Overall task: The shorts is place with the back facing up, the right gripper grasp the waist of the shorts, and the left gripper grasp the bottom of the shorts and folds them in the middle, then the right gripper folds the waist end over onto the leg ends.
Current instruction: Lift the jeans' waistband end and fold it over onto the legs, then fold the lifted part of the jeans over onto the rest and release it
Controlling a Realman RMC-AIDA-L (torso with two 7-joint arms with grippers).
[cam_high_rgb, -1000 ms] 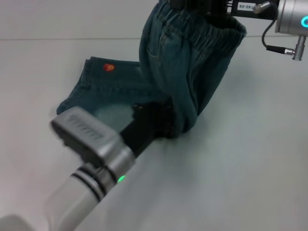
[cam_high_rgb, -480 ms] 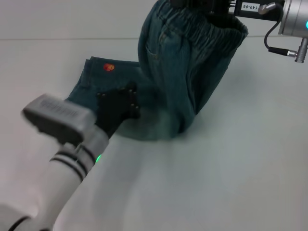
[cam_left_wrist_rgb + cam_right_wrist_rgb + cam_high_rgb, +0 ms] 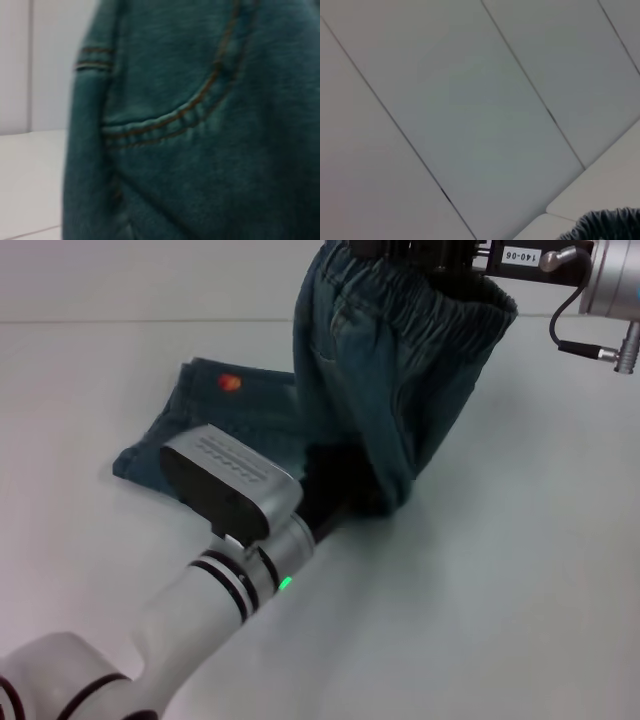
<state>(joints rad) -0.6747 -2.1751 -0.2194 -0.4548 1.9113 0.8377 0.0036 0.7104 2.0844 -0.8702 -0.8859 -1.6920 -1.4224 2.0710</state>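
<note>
1. Since the frame half a second back, the left arm has swung in toward the lifted fold; the left gripper now sits low against the denim where the hanging part meets the table.
2. Largest item: the shorts. The waist end hangs raised near the top of the head view; the leg ends lie flat on the table to the robot's left, with the orange-red ball print visible.
3. Right gripper: clamped on the waist of the shorts, holding the gathered band aloft.
4. Left gripper: its fingers are hidden behind its wrist housing, so whether they are apart or closed cannot be told. The left wrist view shows denim and pocket stitching, close up, with white table and wall at the left.
5. Progress, as a judgement: the lengthwise fold appears complete. The final fold is partly done; the waist end has yet to be laid over the leg ends and released.
</note>
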